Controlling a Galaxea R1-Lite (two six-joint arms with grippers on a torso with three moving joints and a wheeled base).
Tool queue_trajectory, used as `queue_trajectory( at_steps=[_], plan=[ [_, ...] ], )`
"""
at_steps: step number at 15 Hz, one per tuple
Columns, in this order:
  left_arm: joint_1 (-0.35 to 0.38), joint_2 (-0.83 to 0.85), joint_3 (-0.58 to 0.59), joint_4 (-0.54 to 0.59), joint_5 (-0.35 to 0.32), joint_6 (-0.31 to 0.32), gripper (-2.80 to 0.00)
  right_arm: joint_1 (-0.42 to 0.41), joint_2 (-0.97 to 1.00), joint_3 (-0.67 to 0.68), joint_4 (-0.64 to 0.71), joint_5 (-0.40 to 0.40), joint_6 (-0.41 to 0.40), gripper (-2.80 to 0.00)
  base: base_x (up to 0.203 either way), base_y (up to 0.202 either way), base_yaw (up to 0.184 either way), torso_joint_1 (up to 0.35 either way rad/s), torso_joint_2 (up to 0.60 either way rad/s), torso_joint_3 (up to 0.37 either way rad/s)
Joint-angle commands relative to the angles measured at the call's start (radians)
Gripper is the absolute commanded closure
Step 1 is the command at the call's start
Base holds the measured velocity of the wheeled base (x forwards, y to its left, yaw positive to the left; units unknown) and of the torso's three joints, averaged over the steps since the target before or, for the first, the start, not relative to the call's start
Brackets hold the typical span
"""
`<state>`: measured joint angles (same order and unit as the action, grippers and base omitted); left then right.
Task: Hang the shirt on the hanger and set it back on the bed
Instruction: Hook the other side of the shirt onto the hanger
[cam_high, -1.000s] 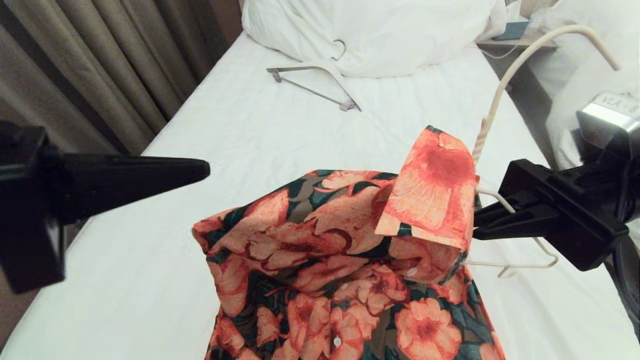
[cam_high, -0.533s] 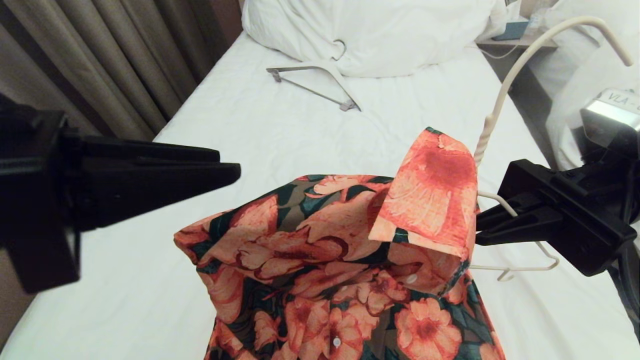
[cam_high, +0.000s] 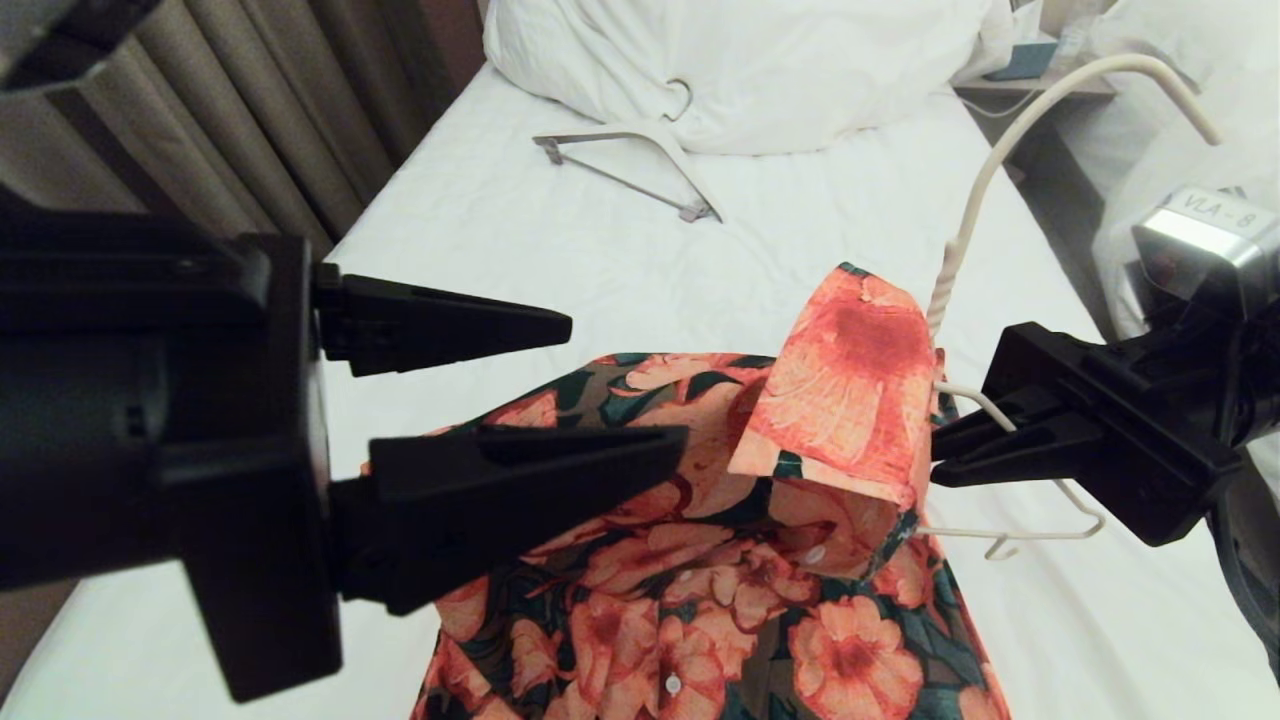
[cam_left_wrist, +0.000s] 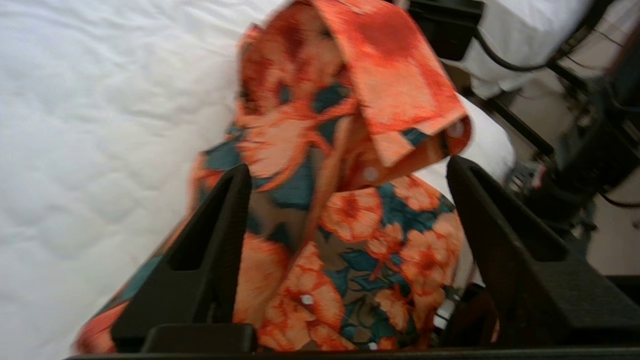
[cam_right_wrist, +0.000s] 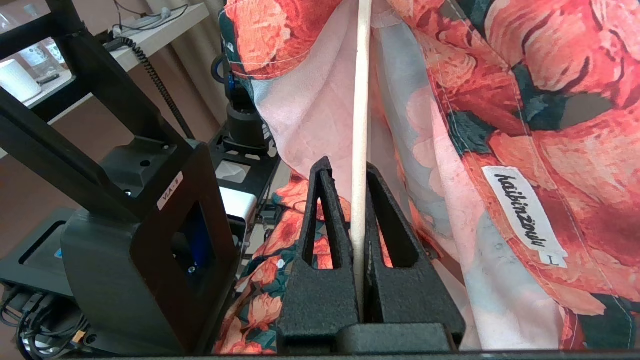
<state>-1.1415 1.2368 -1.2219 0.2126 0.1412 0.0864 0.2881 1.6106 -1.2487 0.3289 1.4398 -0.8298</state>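
1. Two grippers work over the bed (cam_high: 560, 250); at the left, the left gripper (cam_high: 625, 385) has its fingers wide apart, empty, at the shirt's left shoulder.
2. Centre: the shirt (cam_high: 700, 560) hangs above the sheet, half dressed on the hanger (cam_high: 960, 250).
3. Right: the right gripper (cam_high: 935, 450) has its fingers clamped on the hanger's wire.
4. Next, probably: pinch the left shoulder fabric and pull it over the hanger's end.

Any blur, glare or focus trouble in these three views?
Left wrist view: motion-smeared, the shirt soft-edged. Right wrist view: sharp, the label readable, the hanger crisp. Head view: bright and neutral, the left gripper looming close, glare on the right arm's silver plate.
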Motion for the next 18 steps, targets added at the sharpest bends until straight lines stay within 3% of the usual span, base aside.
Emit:
queue_trajectory(
  at_steps=[1,6,8,18],
  plan=[
    [-0.006,0.060,0.001,-0.007,-0.021,0.002,-2.80,0.000,0.005,0.000,0.002,0.008,-0.005,0.00,0.000,0.000,0.000,0.000,0.00,0.000],
    [0.053,0.185,-0.010,-0.177,-0.042,0.058,-2.80,-0.004,0.005,0.001,0.002,0.008,-0.005,0.00,0.000,0.000,0.000,0.000,0.00,0.000],
    [0.071,0.201,-0.041,-0.174,-0.077,0.068,-2.80,-0.004,0.002,0.000,0.001,0.008,-0.006,0.00,0.000,0.000,0.000,0.000,0.00,0.000],
    [0.060,0.272,-0.037,-0.183,-0.084,0.069,-2.80,-0.003,-0.026,0.009,0.002,0.008,-0.006,0.00,0.000,0.000,0.000,0.000,0.00,0.000]
  ],
)
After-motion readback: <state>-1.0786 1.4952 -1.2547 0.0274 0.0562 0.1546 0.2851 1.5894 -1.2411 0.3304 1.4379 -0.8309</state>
